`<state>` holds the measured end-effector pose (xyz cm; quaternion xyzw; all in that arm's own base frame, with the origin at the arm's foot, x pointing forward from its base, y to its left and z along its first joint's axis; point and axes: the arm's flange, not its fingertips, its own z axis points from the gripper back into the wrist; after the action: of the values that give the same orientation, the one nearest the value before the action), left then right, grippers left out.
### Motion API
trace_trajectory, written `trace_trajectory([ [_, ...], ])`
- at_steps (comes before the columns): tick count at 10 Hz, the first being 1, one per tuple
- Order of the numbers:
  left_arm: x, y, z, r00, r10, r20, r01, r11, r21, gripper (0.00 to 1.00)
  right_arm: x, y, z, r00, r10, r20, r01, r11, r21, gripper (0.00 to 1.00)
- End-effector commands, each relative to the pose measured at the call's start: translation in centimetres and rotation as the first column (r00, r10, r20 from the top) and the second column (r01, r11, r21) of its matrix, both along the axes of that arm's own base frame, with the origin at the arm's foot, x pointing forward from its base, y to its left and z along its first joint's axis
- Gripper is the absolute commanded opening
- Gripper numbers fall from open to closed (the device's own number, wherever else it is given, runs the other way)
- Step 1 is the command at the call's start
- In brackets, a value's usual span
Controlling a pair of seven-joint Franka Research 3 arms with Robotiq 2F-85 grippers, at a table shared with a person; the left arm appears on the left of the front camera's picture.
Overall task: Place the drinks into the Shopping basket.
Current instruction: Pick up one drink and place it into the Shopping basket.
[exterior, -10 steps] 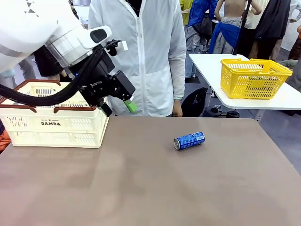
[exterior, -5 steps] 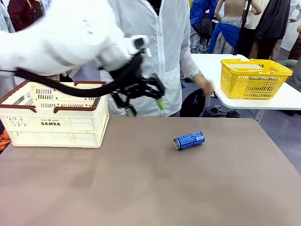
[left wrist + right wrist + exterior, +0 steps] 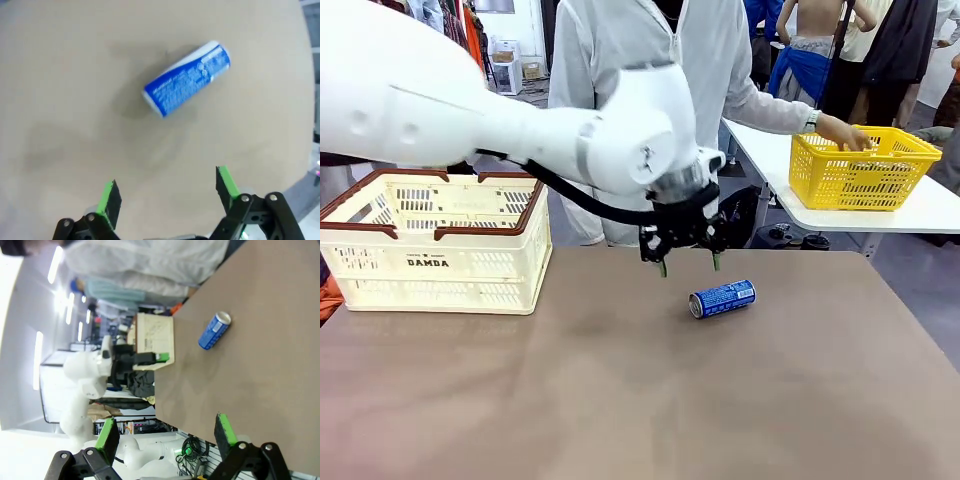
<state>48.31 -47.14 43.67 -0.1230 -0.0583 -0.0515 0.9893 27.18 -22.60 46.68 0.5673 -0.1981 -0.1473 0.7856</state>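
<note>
Step in hand: approach for the pick. L gripper [image 3: 689,266] hovers over the table [image 3: 620,400], just above and a bit behind the can [image 3: 722,298]. No contact yet.

Can: blue, on its side on the table, below the L gripper and slightly to its right. In the left wrist view it lies ahead of the fingertips, roughly between their lines but skewed diagonally to them.

L gripper: jaws spread wide, nothing between the pads, touching nothing.

R gripper [image 3: 165,432]: jaws also wide apart and empty, well away from the can, which shows far ahead of it in the right wrist view.

Basket [image 3: 470,265]: well apart from the L gripper, off to its left at the table's edge. Can't tell what's inside from here.

Next move, my read:
- Shift fwd till the can sits between the pads.
- Roll the wrist so the pads meet the can's long sides, not its ends.
- Drop low enough to get round the body, then close.
- Can is round and free on the table, so an off-centre squeeze could roll it away.
- Then lift and carry left, clearing the basket rim.
</note>
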Motion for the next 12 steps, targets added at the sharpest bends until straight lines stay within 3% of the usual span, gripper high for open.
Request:
trace_trajectory([
  [1, 2.9, -1.6, 1.0, 0.983, -0.166, 0.081, 0.168, 0.986, -0.023, 1.00, 0.2, -0.1, 0.2, 1.000, -0.005, 0.026, 0.005, 1.000, 0.014, 1.00],
  [2, 3.4, -1.5, 0.0, 0.851, -0.505, 0.143, 0.505, 0.862, 0.037, 1.00, 0.2, -0.1, 0.2, 1.000, -0.005, 0.026, 0.005, 1.000, 0.014, 1.00],
  [3, 3.2, -1.0, -0.4, 0.757, -0.626, 0.185, 0.626, 0.777, 0.065, 1.00, 0.2, -0.1, 0.2, 1.000, -0.005, 0.026, 0.005, 1.000, 0.014, 1.00],
  [4, 2.6, -0.9, -0.2, 0.704, -0.681, 0.203, 0.686, 0.726, 0.055, 1.00, 0.2, -0.1, 0.2, 1.000, -0.005, 0.026, 0.005, 1.000, 0.014, 1.00],
  [5, 1.9, -0.8, 0.0, 0.641, -0.751, 0.161, 0.756, 0.654, 0.039, 1.00, 0.2, -0.1, 0.2, 1.000, -0.005, 0.026, 0.005, 1.000, 0.014, 1.00],
  [6, 1.4, -0.7, 0.8, 0.607, -0.785, 0.124, 0.794, 0.607, -0.044, 1.00, 0.2, -0.1, 0.2, 1.000, -0.005, 0.026, 0.005, 1.000, 0.014, 1.00],
  [7, 1.3, -0.3, 2.3, 0.678, -0.735, 0.010, 0.733, 0.674, -0.092, 1.00, 0.2, -0.1, 0.2, 1.000, -0.005, 0.026, 0.005, 1.000, 0.014, 1.00],
  [8, 2.1, -2.8, 0.0, 0.663, -0.727, 0.180, 0.733, 0.679, 0.045, 1.00, 0.2, -0.1, 0.2, 1.000, -0.005, 0.026, 0.005, 1.000, 0.014, 1.00],
  [10, 2.1, -2.8, 0.0, 0.663, -0.727, 0.180, 0.733, 0.679, 0.045, 1.00, 0.2, -0.1, 0.2, 1.000, -0.005, 0.026, 0.005, 1.000, 0.014, 1.00],
  [11, 1.7, -2.5, 0.6, 0.642, -0.752, 0.150, 0.762, 0.648, -0.009, 1.00, 0.2, -0.1, 0.2, 1.000, -0.005, 0.026, 0.005, 1.000, 0.014, 1.00],
  [12, 4.3, -1.7, 0.7, 0.536, -0.771, 0.344, 0.800, 0.594, 0.087, 1.00, 0.2, -0.1, 0.2, 1.000, -0.005, 0.026, 0.005, 1.000, 0.014, 1.00],
])
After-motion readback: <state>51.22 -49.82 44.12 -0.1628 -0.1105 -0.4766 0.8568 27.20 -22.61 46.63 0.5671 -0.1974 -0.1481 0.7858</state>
